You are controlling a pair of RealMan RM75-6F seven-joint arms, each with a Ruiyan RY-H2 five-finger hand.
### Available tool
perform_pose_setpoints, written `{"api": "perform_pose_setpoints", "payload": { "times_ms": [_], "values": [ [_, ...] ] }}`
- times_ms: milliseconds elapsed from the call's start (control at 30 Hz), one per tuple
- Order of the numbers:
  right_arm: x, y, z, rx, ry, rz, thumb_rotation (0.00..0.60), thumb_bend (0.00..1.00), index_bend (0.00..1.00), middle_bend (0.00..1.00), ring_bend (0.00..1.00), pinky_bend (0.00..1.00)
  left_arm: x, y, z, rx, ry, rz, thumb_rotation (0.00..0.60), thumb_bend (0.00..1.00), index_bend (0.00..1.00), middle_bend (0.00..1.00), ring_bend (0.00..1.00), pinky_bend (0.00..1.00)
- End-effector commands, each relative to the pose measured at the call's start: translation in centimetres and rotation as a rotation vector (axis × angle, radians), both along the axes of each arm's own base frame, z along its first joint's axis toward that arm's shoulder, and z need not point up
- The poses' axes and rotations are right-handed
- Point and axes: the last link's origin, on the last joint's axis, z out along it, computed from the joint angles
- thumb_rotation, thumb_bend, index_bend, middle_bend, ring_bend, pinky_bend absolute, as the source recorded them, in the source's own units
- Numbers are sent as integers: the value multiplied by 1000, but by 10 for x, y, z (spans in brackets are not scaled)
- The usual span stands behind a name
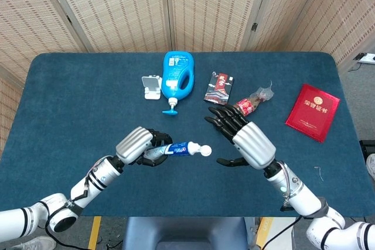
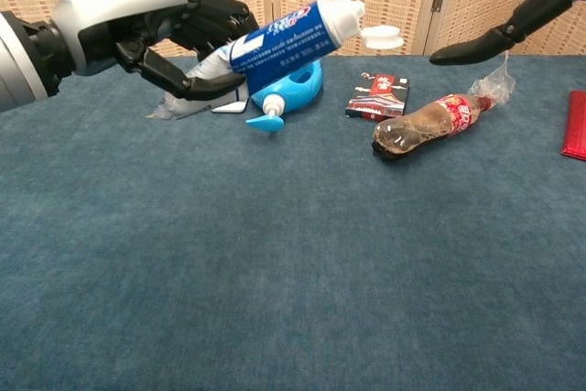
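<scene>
My left hand [image 1: 138, 145] [image 2: 146, 29] grips a blue and white toothpaste tube [image 1: 181, 150] [image 2: 298, 32] by its tail end, raised above the table with the white cap [image 1: 205, 150] [image 2: 383, 37] pointing to the right. My right hand [image 1: 245, 138] hovers just right of the cap with its fingers spread and nothing in it. Only its thumb tip [image 2: 476, 45] and a finger show at the top right of the chest view. The hand covers part of the brown cola bottle [image 1: 248, 106] [image 2: 423, 124] in the head view.
At the back of the blue table [image 1: 70, 92] lie a blue detergent bottle [image 1: 177, 76] [image 2: 286, 91], a white phone stand [image 1: 152, 86], a small dark red packet [image 1: 219, 88] [image 2: 378, 95] and a red booklet [image 1: 312, 112] [image 2: 577, 124] at the far right.
</scene>
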Motion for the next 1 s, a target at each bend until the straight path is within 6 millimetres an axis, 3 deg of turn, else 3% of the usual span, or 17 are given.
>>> {"api": "perform_pose_setpoints", "payload": {
  "times_ms": [33,633,1000],
  "values": [
    [4,-3,-3,3,-3,8,535,0,0,0,0,0,2,1,2,-12,-13,5,600,551,727,797,720,588],
    [25,-21,-17,-6,-12,43,533,0,0,0,0,0,12,0,-1,-42,0,-13,600,553,732,802,723,585],
    [28,-25,-12,-16,-13,38,533,0,0,0,0,0,2,1,-11,39,135,-54,600,560,740,813,729,584]
  ]
}}
